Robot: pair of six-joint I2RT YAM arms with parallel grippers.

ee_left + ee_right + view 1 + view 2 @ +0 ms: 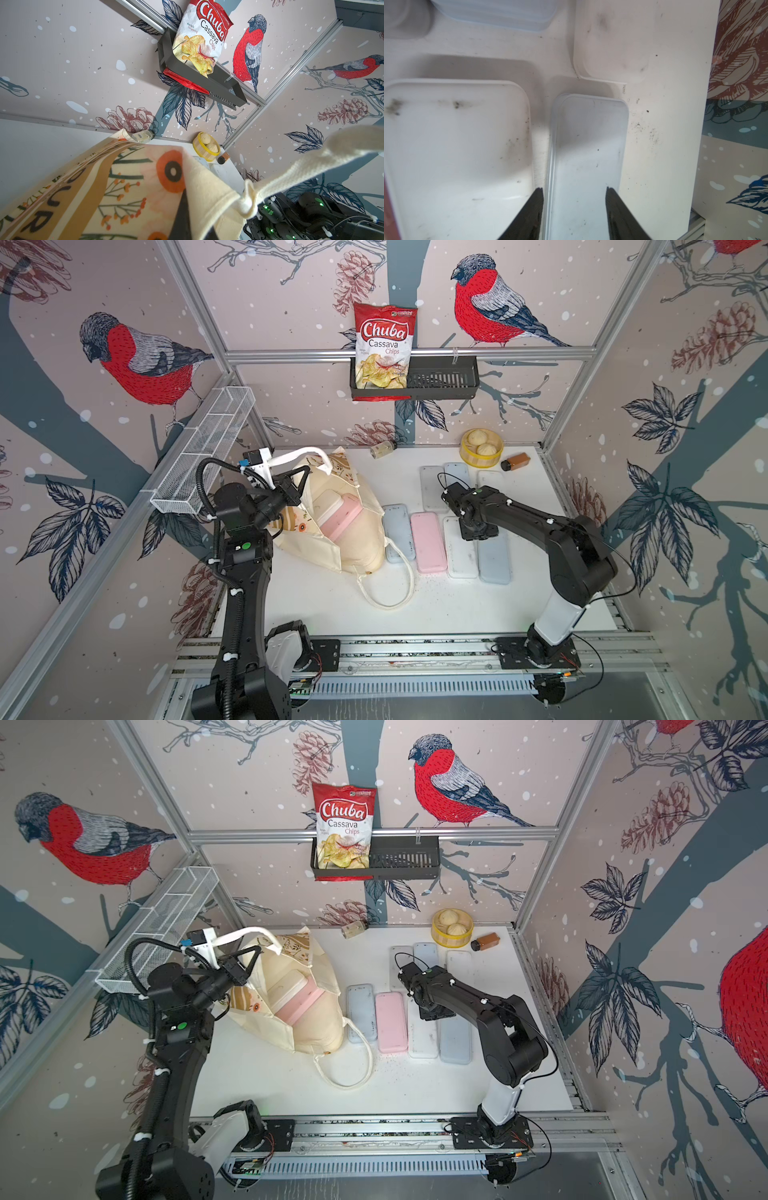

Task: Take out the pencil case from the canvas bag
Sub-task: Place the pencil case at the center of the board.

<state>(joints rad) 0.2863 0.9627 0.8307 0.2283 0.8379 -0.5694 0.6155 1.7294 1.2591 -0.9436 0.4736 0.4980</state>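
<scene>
Top views: pink rectangular plastic pencil case (pixel 343 515) in mouth of cream floral canvas bag (pixel 362 548), long axis slanting across opening, beside left end effector (pixel 299 482) clamped on bag rim; right end effector (pixel 574 189), parted over pale blue case (pixel 588 133), well rightward.

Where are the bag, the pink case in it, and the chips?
Bag (pixel 361 545): in a top view, on its cream side.
Pink case (pixel 345 516): in a top view, on its pink face.
Chips (pixel 383 333): in a top view, on the logo.
</scene>
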